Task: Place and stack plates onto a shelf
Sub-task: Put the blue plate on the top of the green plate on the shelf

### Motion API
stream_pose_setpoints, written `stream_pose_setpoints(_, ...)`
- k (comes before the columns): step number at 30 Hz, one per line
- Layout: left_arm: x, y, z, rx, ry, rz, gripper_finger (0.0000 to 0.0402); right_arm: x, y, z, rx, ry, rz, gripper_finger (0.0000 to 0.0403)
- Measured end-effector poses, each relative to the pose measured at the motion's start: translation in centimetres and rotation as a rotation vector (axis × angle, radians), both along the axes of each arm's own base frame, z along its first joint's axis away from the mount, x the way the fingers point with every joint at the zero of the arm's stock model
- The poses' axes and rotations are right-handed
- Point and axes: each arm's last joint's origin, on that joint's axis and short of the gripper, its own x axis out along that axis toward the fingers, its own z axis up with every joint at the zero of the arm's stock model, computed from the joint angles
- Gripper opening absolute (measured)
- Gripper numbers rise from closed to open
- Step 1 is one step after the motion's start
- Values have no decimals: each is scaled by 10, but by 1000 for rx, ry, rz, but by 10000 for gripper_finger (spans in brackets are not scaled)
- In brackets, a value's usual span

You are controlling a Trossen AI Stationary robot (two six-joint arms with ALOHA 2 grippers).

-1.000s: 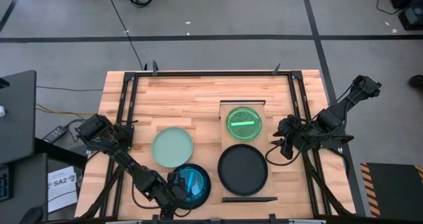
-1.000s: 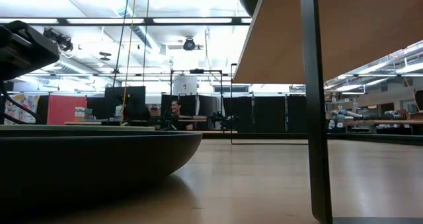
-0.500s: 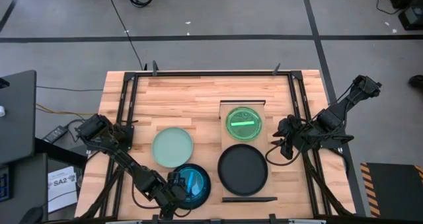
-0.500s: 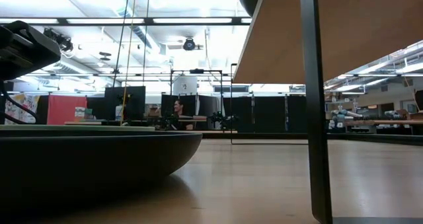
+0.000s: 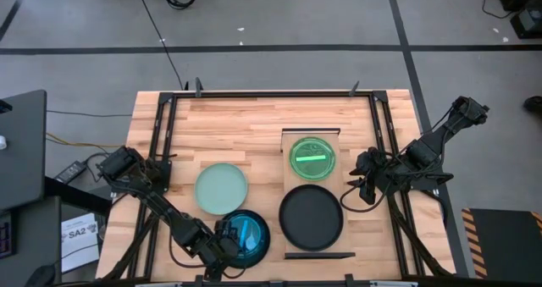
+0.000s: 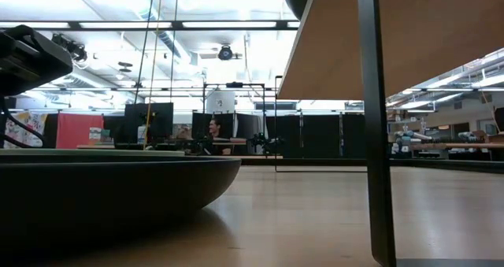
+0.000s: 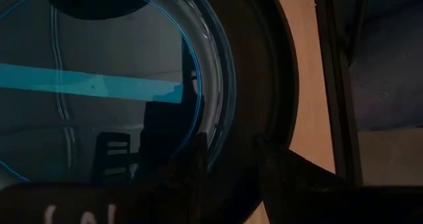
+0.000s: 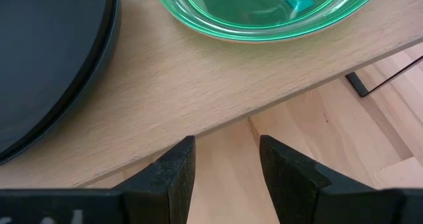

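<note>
A wooden tabletop stands on grey floor; a person sits beyond, among dark monitors.

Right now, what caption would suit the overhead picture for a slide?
Left gripper at the teal-blue plate's rim; green plate and black plate sit on the shelf, mint plate beside.

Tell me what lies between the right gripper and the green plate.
Only bare shelf board: in the right wrist view the right gripper sits open at the shelf's edge, the green plate beyond it, nothing between.
</note>
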Motion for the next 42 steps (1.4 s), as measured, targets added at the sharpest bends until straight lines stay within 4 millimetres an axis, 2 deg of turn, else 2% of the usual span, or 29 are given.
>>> stream_pose_setpoints(7, 1, 2, -1, 69, -38, 4, 126, 0, 0, 0, 0, 0, 1, 174)
stream_pose_setpoints(19, -9, -9, -1, 49, -44, -12, 126, 0, 0, 0, 0, 0, 0, 174)
stream_pose_setpoints(26, -11, -7, -2, 94, -50, -11, 126, 0, 0, 0, 0, 0, 1, 174)
stream_pose_setpoints(33, -10, -8, -12, 123, -32, -38, 126, 0, 0, 0, 1, 0, 1, 174)
stream_pose_setpoints(42, -9, -8, -14, 173, -54, -67, 126, 0, 0, 0, 4, -4, 1, 174)
